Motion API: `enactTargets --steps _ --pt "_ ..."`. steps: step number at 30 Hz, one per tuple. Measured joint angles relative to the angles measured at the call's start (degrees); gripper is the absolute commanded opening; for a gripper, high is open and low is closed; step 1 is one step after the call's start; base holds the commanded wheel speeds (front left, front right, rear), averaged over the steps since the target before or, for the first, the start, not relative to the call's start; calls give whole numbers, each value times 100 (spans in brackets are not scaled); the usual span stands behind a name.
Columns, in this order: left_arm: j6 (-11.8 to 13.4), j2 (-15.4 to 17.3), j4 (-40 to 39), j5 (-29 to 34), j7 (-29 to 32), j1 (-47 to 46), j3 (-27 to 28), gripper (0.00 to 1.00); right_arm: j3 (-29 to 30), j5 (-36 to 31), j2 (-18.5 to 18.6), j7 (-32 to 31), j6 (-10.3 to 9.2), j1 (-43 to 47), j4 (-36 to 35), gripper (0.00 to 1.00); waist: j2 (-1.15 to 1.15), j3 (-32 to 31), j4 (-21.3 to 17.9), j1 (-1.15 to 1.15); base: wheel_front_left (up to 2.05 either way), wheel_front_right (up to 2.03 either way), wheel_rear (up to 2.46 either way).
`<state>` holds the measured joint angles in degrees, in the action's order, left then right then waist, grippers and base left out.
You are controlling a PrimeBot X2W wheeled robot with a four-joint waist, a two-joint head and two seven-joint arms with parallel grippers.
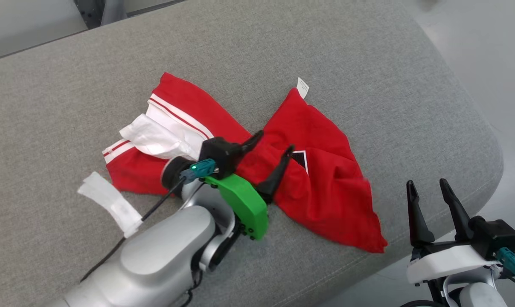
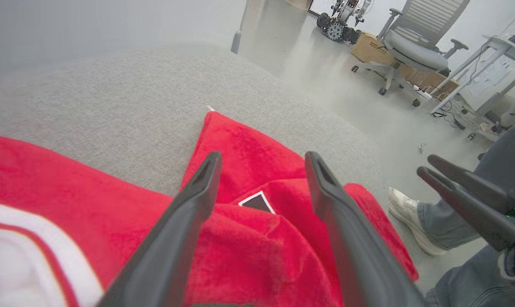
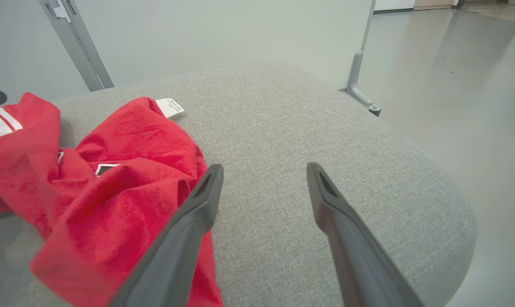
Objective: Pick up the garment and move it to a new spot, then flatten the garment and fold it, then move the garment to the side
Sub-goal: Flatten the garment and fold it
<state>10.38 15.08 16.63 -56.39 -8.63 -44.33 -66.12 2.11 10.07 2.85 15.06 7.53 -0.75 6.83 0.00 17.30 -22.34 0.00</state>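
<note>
The left pincer (image 1: 273, 144) gapes over the garment (image 1: 325, 170), hiding its middle; right pincer (image 1: 427, 183) open, empty; tag (image 1: 302, 87) beyond, unreadable.

The red garment (image 1: 325, 183) lay crumpled and twisted at its middle, just under the left gripper (image 1: 275, 141). Its white-striped end spread to that gripper's left. Its black-patched end reached toward the right gripper (image 1: 426, 182), stopping short.

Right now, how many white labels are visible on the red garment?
1. The white label sticks out from the far tip of the red garment, lying on the grey cushion. Folds may hide others.
</note>
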Motion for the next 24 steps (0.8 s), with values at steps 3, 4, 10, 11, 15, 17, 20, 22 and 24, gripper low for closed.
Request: enactTargets --steps 3,4,10,11,15,17,20,22,24 --pt "208 319 209 124 -131 7 77 100 92 -108 -1 0 0 93 -34 100 0 -121 32 0 0 0 0" --pt "267 414 307 193 -135 12 67 100 108 -137 1 0 0 113 -43 100 0 -161 43 0 0 0 0" --pt "350 598 664 282 31 47 -59 100 91 -244 0 0 0 143 -63 100 0 -336 88 0 0 0 0" --pt "381 615 698 244 31 69 -25 100 87 -271 0 0 0 146 -63 100 0 -368 94 0 0 0 0" --pt "708 781 846 53 -162 116 396 100 60 -285 0 0 0 166 -71 100 0 -453 102 0 0 0 0" --pt "815 851 933 -108 -160 121 565 100 31 -288 2 0 0 179 -85 100 0 -462 111 0 0 0 0" --pt "948 895 1055 -227 -65 132 692 100 -7 -288 0 0 0 197 -88 100 0 -445 126 0 0 0 0" --pt "956 903 1173 -353 16 138 730 100 -26 -287 1 0 0 197 -93 100 0 -417 137 0 0 0 0" --pt "935 895 1307 -409 92 136 762 100 -58 -279 -2 0 0 192 -92 100 0 -381 142 0 0 0 0"
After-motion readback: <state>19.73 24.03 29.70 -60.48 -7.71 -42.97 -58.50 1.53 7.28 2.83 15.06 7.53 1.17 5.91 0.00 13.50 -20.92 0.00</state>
